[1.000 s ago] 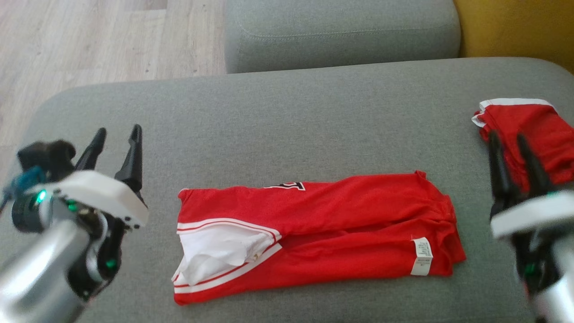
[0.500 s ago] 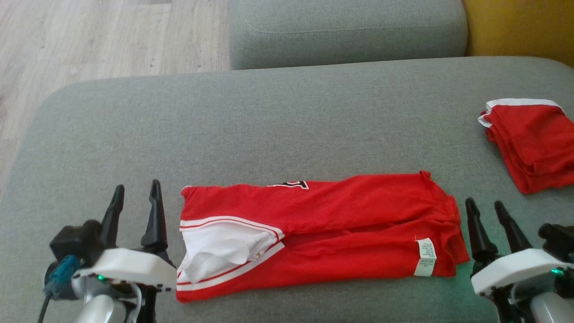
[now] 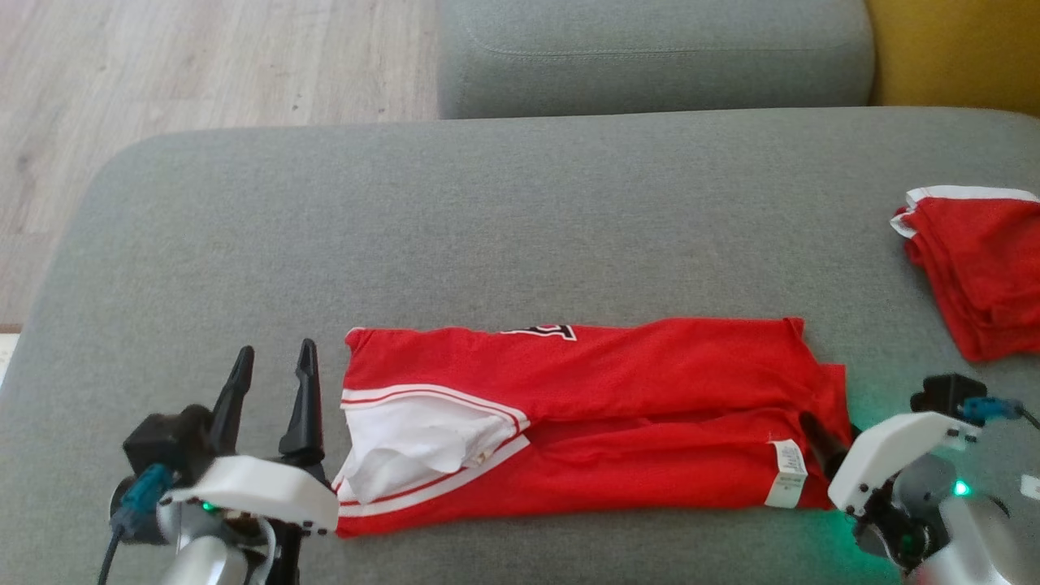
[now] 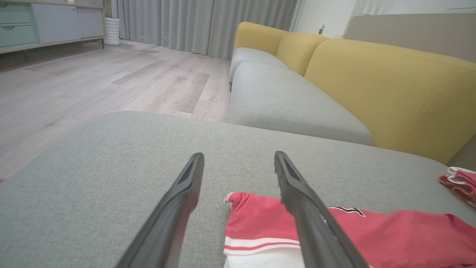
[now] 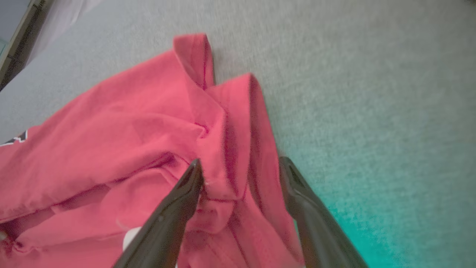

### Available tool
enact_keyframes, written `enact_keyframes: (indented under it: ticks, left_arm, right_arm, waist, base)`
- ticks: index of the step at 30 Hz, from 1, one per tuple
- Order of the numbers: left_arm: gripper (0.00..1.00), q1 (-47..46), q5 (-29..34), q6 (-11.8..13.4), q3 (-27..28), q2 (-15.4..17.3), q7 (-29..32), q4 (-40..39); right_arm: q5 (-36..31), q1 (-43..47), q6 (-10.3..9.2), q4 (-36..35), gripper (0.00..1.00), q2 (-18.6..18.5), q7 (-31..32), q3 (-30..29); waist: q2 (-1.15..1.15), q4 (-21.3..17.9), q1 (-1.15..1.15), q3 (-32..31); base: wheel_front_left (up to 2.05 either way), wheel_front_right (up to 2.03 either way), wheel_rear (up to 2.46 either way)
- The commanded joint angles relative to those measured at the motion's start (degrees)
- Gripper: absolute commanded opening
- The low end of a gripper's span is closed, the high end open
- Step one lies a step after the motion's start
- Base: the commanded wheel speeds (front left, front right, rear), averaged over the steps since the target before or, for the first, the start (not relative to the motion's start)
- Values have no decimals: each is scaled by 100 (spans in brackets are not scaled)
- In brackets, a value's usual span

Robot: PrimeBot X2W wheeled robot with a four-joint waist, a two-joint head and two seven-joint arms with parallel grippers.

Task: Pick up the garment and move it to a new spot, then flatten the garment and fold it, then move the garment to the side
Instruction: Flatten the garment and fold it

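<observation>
The garment [image 3: 650, 382] lies folded into a long red strip on the grey cushion [image 3: 520, 227], white sleeve at its left end and white label near its right end. My left gripper [image 3: 275, 361] stands open just left of the sleeve end, fingers pointing away from me. In the left wrist view that gripper [image 4: 238, 156] frames bare cushion, with the garment [image 4: 372, 230] at lower right. My right gripper [image 3: 821, 439] leans in at the garment's right end. The right wrist view has its open gripper [image 5: 240, 163] astride a bunched fold of the garment [image 5: 111, 123].
A thick red cloth stack [image 3: 983, 276] with a white edge sits at the cushion's far right. Behind the cushion is a second grey seat [image 3: 650, 57] with a yellow backrest [image 3: 959, 49]. Wooden floor [image 3: 203, 65] lies beyond the left and far edges.
The left gripper came nearer me and settled beside the garment's sleeve end. The right gripper left the red stack, dropped lower and turned onto the garment's right end. The camera shifted slightly.
</observation>
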Motion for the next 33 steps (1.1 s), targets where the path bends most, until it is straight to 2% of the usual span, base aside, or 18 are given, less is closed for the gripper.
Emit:
enact_keyframes:
  ticks: [1, 7, 12, 13, 14, 16, 17, 18, 21, 25, 33]
  left_arm:
    - [100, -385, 68, -57, 332, 15, -70, -103]
    - [100, -390, 143, -160, 431, -64, -70, 30]
    - [100, -415, 197, -219, 463, -119, -70, 88]
    - [100, -419, 210, -230, 469, -132, -70, 100]
    - [100, -420, 223, -239, 475, -144, -70, 112]
    - [100, -419, 244, -253, 487, -166, -70, 135]
    - [100, -417, 253, -260, 492, -175, -70, 147]
    - [100, -412, 261, -266, 497, -185, -70, 156]
    - [100, -396, 281, -282, 507, -209, -70, 182]
    - [100, -355, 294, -281, 544, -230, -70, 201]
    - [100, -240, 312, -289, 591, -240, -70, 200]
  right_arm:
    - [-8, -282, -4, 103, 100, 47, 197, -36]
    - [-213, -537, -4, 966, 100, 177, 720, -422]
    - [-91, -725, -4, 1344, 100, 443, 1356, -366]
    - [-40, -756, -4, 1390, 95, 492, 1490, -335]
    - [23, -785, -4, 1427, 81, 536, 1607, -316]
    - [107, -835, -4, 1466, 45, 591, 1754, -254]
    - [122, -855, -4, 1480, 20, 604, 1765, -238]
    - [128, -872, -4, 1500, 0, 612, 1764, -230]
    - [207, -938, -4, 1444, 0, 636, 1697, -211]
    - [362, -1002, -4, 1104, 0, 547, 1286, -211]
    - [751, -920, -4, 489, 0, -80, 873, -364]
  waist:
    - [0, 73, 0, 23]
    - [0, 182, 0, 69]
    - [0, 248, 0, 102]
    - [0, 260, 0, 102]
    - [0, 270, 0, 101]
    - [0, 291, 0, 101]
    - [0, 302, 0, 95]
    - [0, 311, 0, 89]
    - [0, 327, 0, 63]
    - [0, 298, 0, 23]
    - [0, 114, 0, -74]
  base:
    - [0, 0, 0]
    - [0, 0, 0]
    - [0, 0, 0]
    - [0, 0, 0]
    - [0, 0, 0]
    - [0, 0, 0]
    - [0, 0, 0]
    - [0, 0, 0]
    - [0, 0, 0]
    - [0, 0, 0]
    - [0, 0, 0]
